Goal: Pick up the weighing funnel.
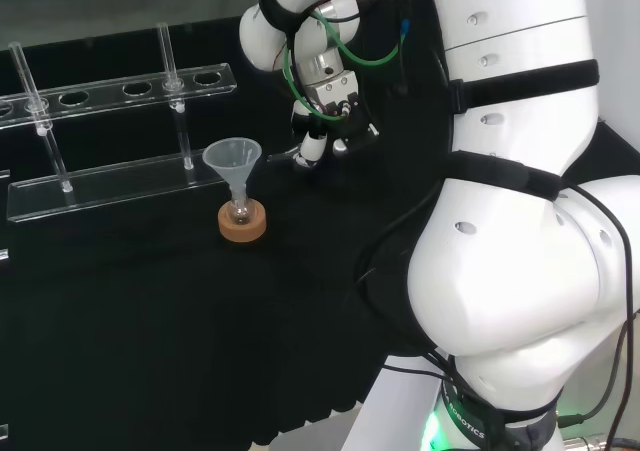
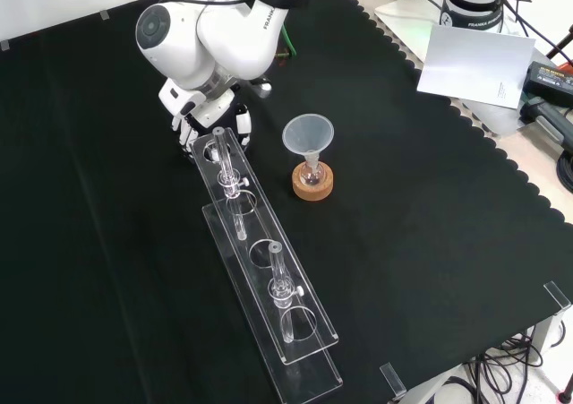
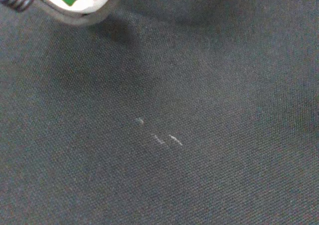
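- Down near the black cloth [image 2: 107, 243], the hand [image 2: 208, 110] hangs below the arm's white link [image 2: 192, 32] in the front view, just at the far end of the clear rack [image 2: 295, 350].
- The hand is partly open, its fingers apart, and it is holding nothing.
- In the wrist view, a few faint pale glints [image 3: 159, 137] lie on the weave of the cloth; what they belong to cannot be made out.
- In the head view, the hand sits just to the right of the funnel [image 1: 232, 161], near it but apart.
- The funnel stands mouth up, its stem in a small flask [image 1: 238, 211] seated on a cork ring [image 1: 243, 225].
- In the front view, the cork ring stands to the right of the rack, close to it without touching.
- The rack lies lengthwise down the cloth, with two clear tubes [image 2: 277, 274] upright in its holes.
- A white sheet of paper [image 2: 474, 64] lies off the cloth's edge at the front view's upper right.
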Robot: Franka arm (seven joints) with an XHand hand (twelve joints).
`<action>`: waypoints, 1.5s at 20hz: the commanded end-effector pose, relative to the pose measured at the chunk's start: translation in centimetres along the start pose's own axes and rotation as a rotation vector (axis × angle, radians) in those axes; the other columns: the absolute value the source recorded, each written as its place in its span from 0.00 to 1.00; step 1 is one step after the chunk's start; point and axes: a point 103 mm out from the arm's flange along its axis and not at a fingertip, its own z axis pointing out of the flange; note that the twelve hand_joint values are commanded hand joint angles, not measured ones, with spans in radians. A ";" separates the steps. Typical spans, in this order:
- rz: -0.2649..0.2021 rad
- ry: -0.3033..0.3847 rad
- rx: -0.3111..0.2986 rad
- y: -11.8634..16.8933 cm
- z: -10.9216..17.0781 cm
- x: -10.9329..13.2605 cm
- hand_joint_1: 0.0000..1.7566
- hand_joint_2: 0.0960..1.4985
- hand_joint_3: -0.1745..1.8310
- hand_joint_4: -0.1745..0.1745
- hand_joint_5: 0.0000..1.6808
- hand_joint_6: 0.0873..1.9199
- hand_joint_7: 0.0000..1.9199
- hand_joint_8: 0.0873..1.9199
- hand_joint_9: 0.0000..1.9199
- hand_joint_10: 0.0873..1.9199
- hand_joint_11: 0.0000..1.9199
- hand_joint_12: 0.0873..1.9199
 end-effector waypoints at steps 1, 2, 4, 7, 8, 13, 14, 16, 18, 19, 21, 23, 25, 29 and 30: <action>0.011 -0.020 -0.001 0.0 0.3 -0.5 0.50 0.39 0.36 0.72 0.50 0.32 0.30 0.30 0.43 0.21 0.29 0.64; 0.018 -0.027 -0.002 0.0 0.3 -0.4 0.54 0.45 0.32 0.84 0.57 0.34 0.30 0.30 0.44 0.21 0.30 0.64; 0.038 -0.036 -0.015 0.0 0.1 -0.2 0.59 0.52 0.26 0.96 0.67 0.33 0.31 0.30 0.45 0.21 0.31 0.63; 0.056 -0.037 -0.055 -0.2 -0.1 -0.2 0.62 0.50 0.28 1.00 0.74 0.29 0.34 0.30 0.49 0.20 0.37 0.58; 0.063 -0.027 -0.072 -0.3 -0.2 -0.2 0.63 0.49 0.30 1.00 0.75 0.28 0.35 0.30 0.51 0.18 0.39 0.57; 0.075 0.022 -0.120 -1.2 -1.7 -1.1 0.63 0.45 0.35 1.00 0.76 0.29 0.37 0.29 0.56 0.14 0.47 0.51; 0.079 0.036 -0.130 -1.4 -1.9 -1.4 0.64 0.44 0.35 1.00 0.76 0.28 0.38 0.30 0.57 0.13 0.48 0.49; 0.079 0.064 -0.137 -1.9 -2.3 -2.0 0.64 0.44 0.36 1.00 0.77 0.27 0.38 0.30 0.58 0.12 0.50 0.48; 0.070 0.077 -0.140 -2.4 -2.7 -2.5 0.64 0.44 0.36 1.00 0.78 0.26 0.38 0.30 0.58 0.11 0.52 0.47; 0.062 0.081 -0.134 -2.7 -2.9 -2.7 0.64 0.43 0.36 1.00 0.78 0.26 0.38 0.30 0.59 0.11 0.52 0.47; 0.058 0.077 -0.111 -3.1 -3.4 -3.4 0.64 0.43 0.36 1.00 0.78 0.26 0.39 0.30 0.59 0.10 0.52 0.46; 0.063 0.077 -0.087 -3.8 -4.0 -3.9 0.64 0.43 0.36 1.00 0.78 0.25 0.39 0.30 0.59 0.09 0.53 0.45; 0.075 0.078 -0.078 -4.4 -5.0 -4.3 0.64 0.43 0.36 1.00 0.79 0.24 0.39 0.30 0.59 0.09 0.53 0.45; 0.091 0.063 -0.076 -6.4 -6.6 -5.5 0.64 0.43 0.35 1.00 0.79 0.24 0.38 0.30 0.59 0.08 0.53 0.45; 0.101 0.060 -0.069 -6.9 -6.9 -5.7 0.64 0.43 0.35 1.00 0.79 0.24 0.38 0.30 0.59 0.08 0.53 0.45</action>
